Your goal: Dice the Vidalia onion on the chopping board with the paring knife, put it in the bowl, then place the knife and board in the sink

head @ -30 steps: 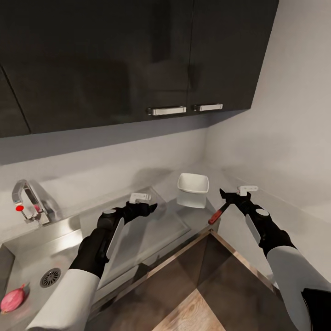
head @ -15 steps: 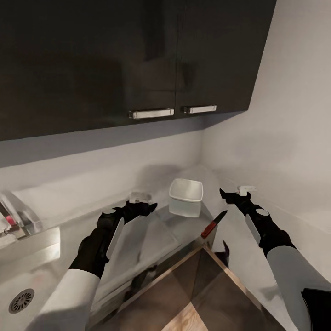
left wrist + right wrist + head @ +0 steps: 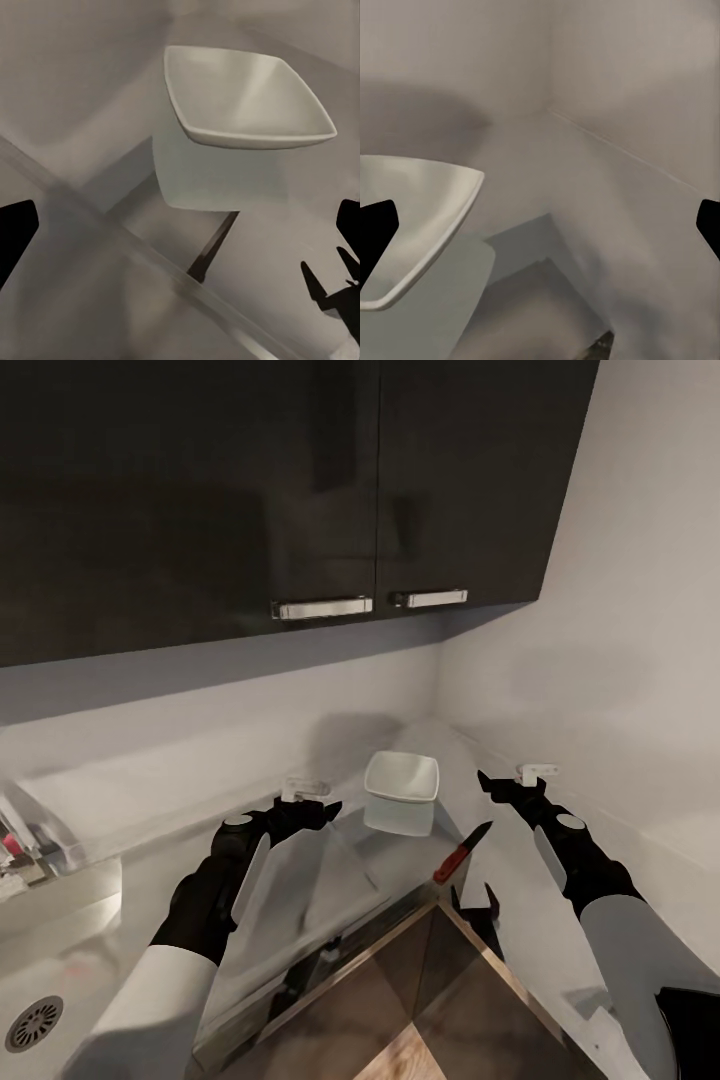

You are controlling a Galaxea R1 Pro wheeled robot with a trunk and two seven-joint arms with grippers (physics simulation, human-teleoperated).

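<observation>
Knife (image 3: 462,854) lies at countertop (image 3: 560,830) edge, apart from my right gripper (image 3: 497,784) | both grippers released | risk: nudge tips it off.

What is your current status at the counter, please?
Left gripper open, empty. Right gripper open, empty. Paring knife on countertop edge near bowl. Nothing in the way.
</observation>
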